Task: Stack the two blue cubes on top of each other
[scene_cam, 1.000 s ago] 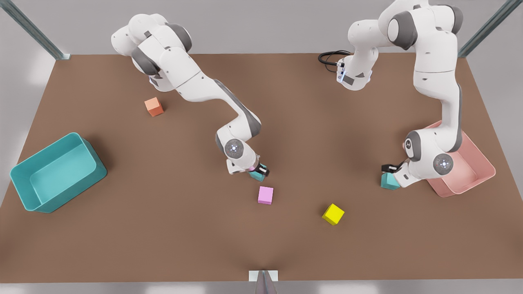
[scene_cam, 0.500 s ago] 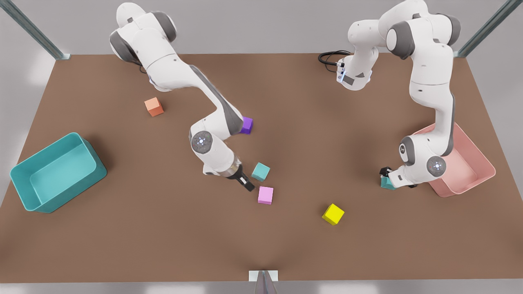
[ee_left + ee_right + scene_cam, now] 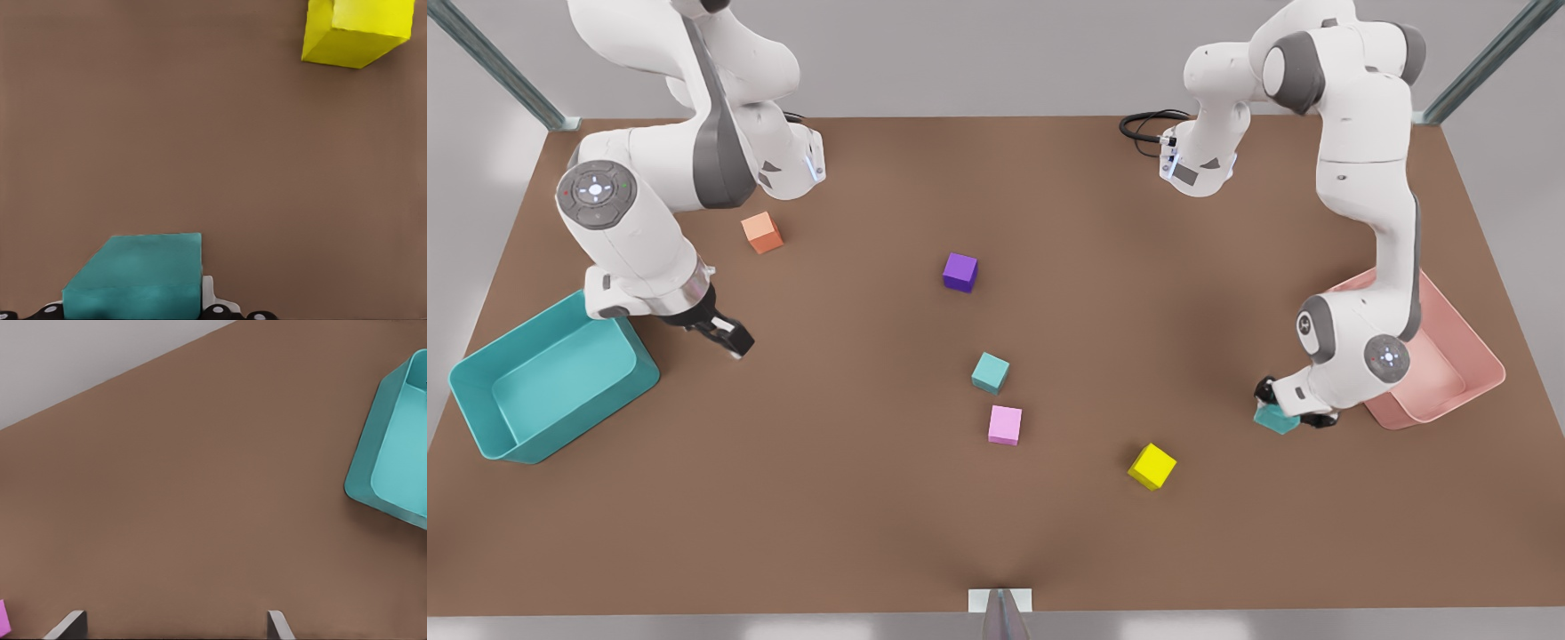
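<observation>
The left claw [image 3: 1288, 411] is down at the front view's right, just beside the pink bin [image 3: 1449, 373], and it is clamped on one blue cube [image 3: 1276, 418], which sits low, at or just above the tabletop [image 3: 1049, 516] (I cannot tell whether it touches). In the left wrist view that cube [image 3: 137, 277] shows between the claw's fingertips, with the yellow cube [image 3: 357, 30] farther off across the bare brown surface.

The other blue cube [image 3: 991, 372] rests alone near the middle of the tabletop, just above the pink cube [image 3: 1005, 425] in the front view and apart from it. A purple cube [image 3: 960, 272] lies farther back, and an orange cube [image 3: 762, 233] lies toward the front view's left.

The right claw [image 3: 725, 335] hangs beside the teal bin [image 3: 480, 391], well apart from the free blue cube. Its fingers [image 3: 70, 625] are spread wide with nothing between them, and the teal bin [image 3: 373, 473] shows in its wrist view.
</observation>
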You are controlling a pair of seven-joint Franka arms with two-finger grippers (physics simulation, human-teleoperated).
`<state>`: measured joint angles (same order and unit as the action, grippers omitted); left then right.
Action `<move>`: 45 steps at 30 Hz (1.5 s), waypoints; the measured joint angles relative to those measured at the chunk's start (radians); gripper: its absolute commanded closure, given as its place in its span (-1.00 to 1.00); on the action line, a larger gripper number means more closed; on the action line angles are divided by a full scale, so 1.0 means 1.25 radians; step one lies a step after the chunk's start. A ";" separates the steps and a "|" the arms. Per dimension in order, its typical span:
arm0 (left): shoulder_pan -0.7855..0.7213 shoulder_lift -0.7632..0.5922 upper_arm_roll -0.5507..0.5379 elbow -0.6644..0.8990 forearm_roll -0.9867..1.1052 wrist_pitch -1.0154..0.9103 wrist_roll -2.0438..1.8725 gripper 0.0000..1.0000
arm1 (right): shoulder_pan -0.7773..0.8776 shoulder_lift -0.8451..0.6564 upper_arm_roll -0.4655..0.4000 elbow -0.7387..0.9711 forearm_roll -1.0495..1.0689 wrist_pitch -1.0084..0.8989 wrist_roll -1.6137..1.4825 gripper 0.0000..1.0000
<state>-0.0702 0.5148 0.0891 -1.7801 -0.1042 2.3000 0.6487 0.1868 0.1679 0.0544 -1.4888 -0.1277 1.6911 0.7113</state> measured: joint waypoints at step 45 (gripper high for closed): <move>-0.443 0.218 -0.186 0.316 -0.001 -0.043 -1.169 -1.00 | -0.045 0.011 -0.004 -0.024 0.001 -0.082 -0.433 -1.00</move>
<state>-0.6242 0.7876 -0.1440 -1.3847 -0.1055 2.2467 -0.8130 0.1300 0.1821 0.0491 -1.5192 -0.1264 1.5892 0.1707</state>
